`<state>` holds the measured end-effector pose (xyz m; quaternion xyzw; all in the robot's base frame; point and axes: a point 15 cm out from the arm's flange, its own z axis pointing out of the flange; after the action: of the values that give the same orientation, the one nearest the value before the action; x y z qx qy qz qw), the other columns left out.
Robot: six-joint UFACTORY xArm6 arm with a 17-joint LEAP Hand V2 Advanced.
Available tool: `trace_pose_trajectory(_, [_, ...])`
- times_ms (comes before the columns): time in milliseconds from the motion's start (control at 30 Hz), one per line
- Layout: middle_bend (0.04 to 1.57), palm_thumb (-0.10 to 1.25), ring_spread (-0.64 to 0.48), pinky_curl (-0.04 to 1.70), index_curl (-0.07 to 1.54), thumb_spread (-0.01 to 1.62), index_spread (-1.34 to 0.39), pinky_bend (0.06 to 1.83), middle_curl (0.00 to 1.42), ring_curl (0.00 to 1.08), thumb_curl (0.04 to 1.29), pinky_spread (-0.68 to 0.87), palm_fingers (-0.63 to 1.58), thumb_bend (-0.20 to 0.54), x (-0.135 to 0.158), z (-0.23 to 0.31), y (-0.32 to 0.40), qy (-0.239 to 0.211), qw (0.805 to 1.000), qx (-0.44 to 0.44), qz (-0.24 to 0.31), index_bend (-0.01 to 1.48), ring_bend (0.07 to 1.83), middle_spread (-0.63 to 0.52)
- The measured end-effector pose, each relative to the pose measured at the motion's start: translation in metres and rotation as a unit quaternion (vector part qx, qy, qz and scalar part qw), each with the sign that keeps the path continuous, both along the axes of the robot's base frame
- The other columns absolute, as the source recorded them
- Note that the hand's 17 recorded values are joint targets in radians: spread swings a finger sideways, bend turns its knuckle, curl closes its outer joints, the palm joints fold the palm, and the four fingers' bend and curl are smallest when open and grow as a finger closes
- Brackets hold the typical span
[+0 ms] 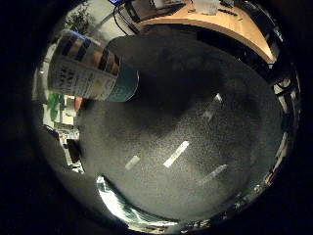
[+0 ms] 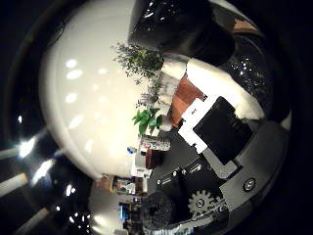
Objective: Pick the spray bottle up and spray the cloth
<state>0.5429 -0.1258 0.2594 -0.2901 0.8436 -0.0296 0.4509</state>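
Spray bottle: a cylinder with a striped, printed label, close to the palm, lying out over the grey surface; only its labelled body shows.
Bottle top and trigger: cut off at the dark rim of the little finger side view; cannot be made out.
Bottle contents: hidden by the label.
Cloth: not made out in either view.
Hand: white and black blocks, with a gear and a dark rounded fingertip, fill one side of the thumb side view.
Fingers: cannot tell whether they are straight, curled or closed on the bottle; no contact with the bottle shows.
Grey surface: speckled, with a few pale streaks of reflected light; a broad shadow spreads from beside the bottle.
Wooden desk: well beyond the bottle, across the grey surface; items on it too small to tell.
Plants: leafy green, far off in the room past the hand.
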Motion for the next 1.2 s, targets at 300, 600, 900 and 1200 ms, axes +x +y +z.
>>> trace_pose_trajectory(300, [0.69, 1.04, -0.64, -0.01, 0.52, 1.14, -0.63, 0.37, 0.50, 0.21, 0.38, 0.56, 0.98, -0.011, -0.004, 0.020, 0.008, -0.017, 1.000, -0.007, 0.013, 0.42, 0.59, -0.50])
trace_pose_trajectory(600, [0.68, 1.07, -0.62, -0.01, 0.54, 1.11, -0.63, 0.32, 0.51, 0.20, 0.37, 0.58, 1.02, -0.010, -0.010, 0.063, 0.021, -0.054, 0.998, -0.010, 0.033, 0.38, 0.58, -0.47])
trace_pose_trajectory(900, [0.67, 1.09, -0.59, -0.01, 0.56, 1.08, -0.62, 0.27, 0.51, 0.20, 0.38, 0.59, 1.05, -0.012, -0.021, 0.098, 0.043, -0.053, 0.995, -0.023, 0.079, 0.35, 0.55, -0.45])
trace_pose_trajectory(1200, [0.67, 1.10, -0.58, -0.01, 0.58, 1.06, -0.62, 0.27, 0.52, 0.20, 0.39, 0.60, 1.07, -0.013, -0.048, 0.153, 0.080, -0.038, 0.987, -0.044, 0.147, 0.35, 0.56, -0.44])
